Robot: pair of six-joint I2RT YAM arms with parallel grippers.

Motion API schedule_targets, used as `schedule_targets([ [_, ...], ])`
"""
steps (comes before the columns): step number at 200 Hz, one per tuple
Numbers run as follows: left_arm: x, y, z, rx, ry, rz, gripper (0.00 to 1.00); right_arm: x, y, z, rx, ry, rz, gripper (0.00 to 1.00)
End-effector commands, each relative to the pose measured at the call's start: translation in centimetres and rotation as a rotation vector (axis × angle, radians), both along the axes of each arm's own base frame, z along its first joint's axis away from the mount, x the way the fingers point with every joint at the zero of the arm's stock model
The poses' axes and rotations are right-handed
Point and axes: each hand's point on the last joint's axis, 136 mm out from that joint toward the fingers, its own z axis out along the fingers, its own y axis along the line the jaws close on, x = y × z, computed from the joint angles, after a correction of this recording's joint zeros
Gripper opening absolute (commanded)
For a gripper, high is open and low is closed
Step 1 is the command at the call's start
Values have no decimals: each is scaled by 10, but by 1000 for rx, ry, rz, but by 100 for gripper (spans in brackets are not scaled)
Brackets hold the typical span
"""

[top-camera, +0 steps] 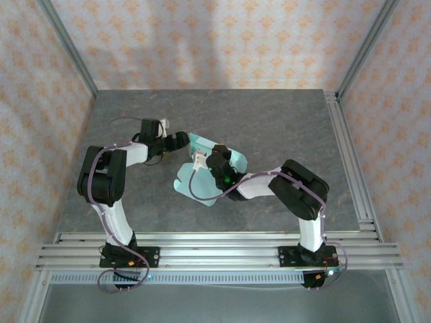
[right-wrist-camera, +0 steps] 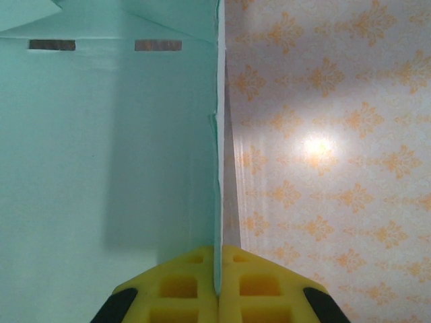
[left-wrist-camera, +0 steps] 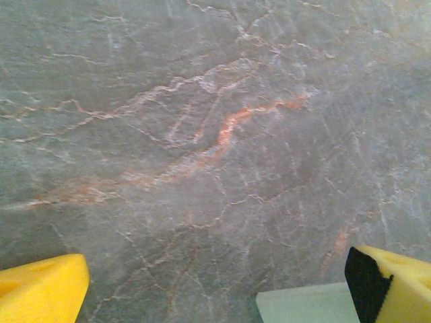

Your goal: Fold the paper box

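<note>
The paper box (top-camera: 186,180) is a pale mint-teal die-cut sheet near the middle of the table, partly lifted. My right gripper (top-camera: 214,161) is shut on one edge of it. In the right wrist view the yellow fingers (right-wrist-camera: 178,289) pinch the card's thin edge, and the paper box (right-wrist-camera: 101,168) spreads to the left with two slots near its top. My left gripper (top-camera: 180,140) stands open just left of the sheet's far flap. In the left wrist view its fingertips (left-wrist-camera: 40,293) sit wide apart, and a corner of the paper box (left-wrist-camera: 306,306) lies between them near the right finger, not touching it.
The grey marbled tabletop (top-camera: 269,128) spreads behind and to the right of the sheet. Aluminium rails (top-camera: 215,245) run along the near edge and another rail (top-camera: 347,155) along the right side. Patterned walls (top-camera: 222,40) close in the back and both sides.
</note>
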Motion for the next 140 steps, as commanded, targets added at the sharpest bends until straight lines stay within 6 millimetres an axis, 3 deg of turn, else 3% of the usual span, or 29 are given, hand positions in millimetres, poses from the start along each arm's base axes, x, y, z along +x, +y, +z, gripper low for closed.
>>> schedule_targets([
  [1,-1,-22,22,-73,-81,-76,99,-1,0,-1,-11,34,11,0],
  [45,2,-14,20,-62,-88,-64,99,-12,-3,-12,-10,219,63,0],
  [89,12,10,11,-71,-24,21,98,-5,-4,-7,-25,165,74,0],
  [114,16,10,11,-80,-5,17,90,-4,-4,-2,-3,145,74,0],
  [118,14,9,-1,-81,22,10,89,-3,-4,-2,-1,143,73,0],
  [140,13,-11,-3,-134,45,-120,83,-4,-4,-2,8,145,79,0],
])
